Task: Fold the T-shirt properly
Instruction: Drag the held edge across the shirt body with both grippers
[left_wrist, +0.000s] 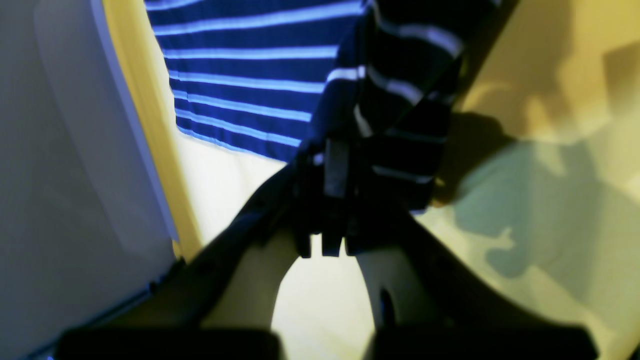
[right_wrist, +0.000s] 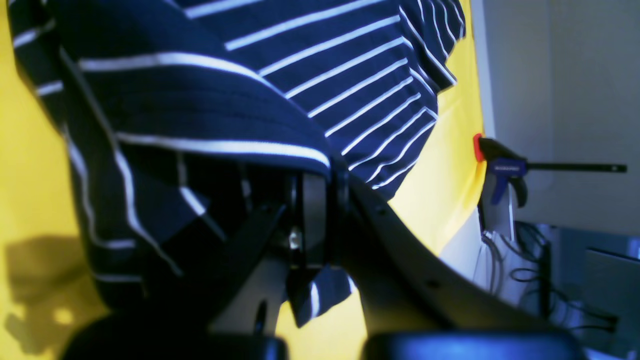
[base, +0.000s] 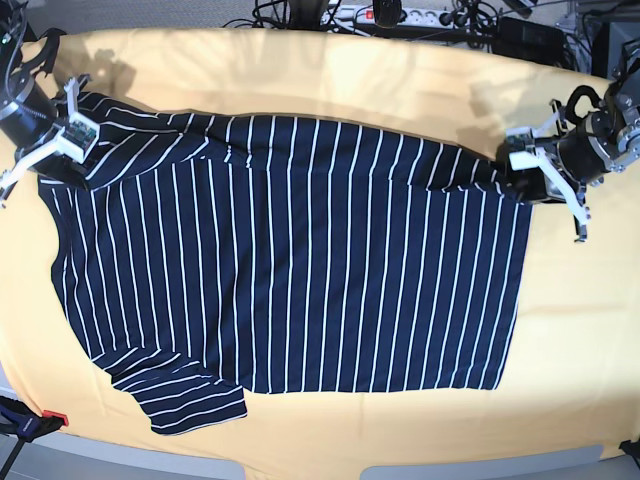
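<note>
On yellow cloth (base: 400, 90): T-shirt (base: 300, 280), far part lifted. Left gripper (base: 527, 172) pinching its far edge at one end; right gripper (base: 62, 140) pinching the other end.

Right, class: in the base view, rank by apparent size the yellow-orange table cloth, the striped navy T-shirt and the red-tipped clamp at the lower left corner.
1. Yellow-orange table cloth
2. Striped navy T-shirt
3. Red-tipped clamp, only partly in view
</note>
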